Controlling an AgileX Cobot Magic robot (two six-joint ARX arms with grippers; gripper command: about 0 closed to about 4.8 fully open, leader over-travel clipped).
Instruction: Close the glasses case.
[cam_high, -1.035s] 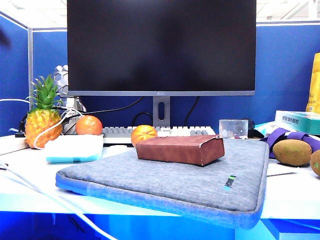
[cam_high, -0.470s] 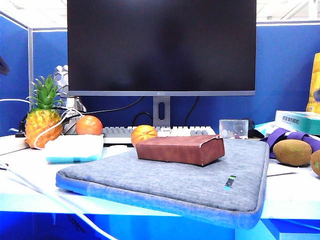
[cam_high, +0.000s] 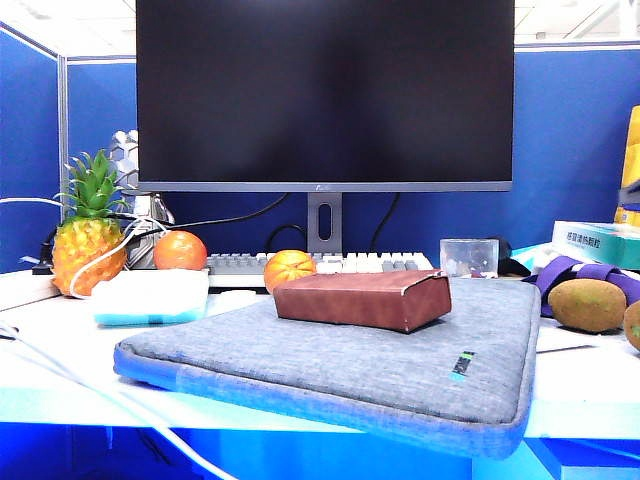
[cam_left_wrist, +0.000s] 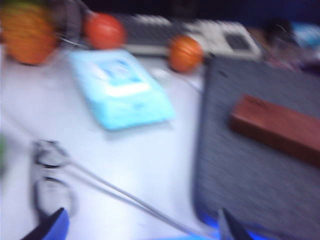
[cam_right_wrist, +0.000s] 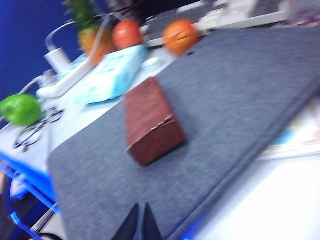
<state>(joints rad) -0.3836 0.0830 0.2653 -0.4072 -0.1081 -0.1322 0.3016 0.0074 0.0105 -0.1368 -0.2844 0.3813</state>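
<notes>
A: Where is the glasses case (cam_high: 362, 297) sitting, and why there?

B: It is lying flat on the grey laptop sleeve (cam_high: 340, 355), flap down over the box. Judged from the exterior view, the lid is already folded shut, so the sleeve is just serving as a soft pad under it.

A: Right claw (cam_right_wrist: 140, 223)?

B: Clenched, fingertips pressed together, grasping nothing. The case (cam_right_wrist: 148, 120) is lying ahead of it, well apart, one short end facing the claw.

A: Left claw (cam_left_wrist: 137, 226)?

B: Released: two blue fingertips are showing spread wide, nothing between them. The picture is blurred. The case (cam_left_wrist: 276, 128) is lying ahead and off to one side, apart; the blue tissue pack (cam_left_wrist: 120, 88) is on the desk (cam_left_wrist: 125, 165) ahead.

A: Reading?

B: Both claws are hanging clear, probably because the closing is done.
</notes>
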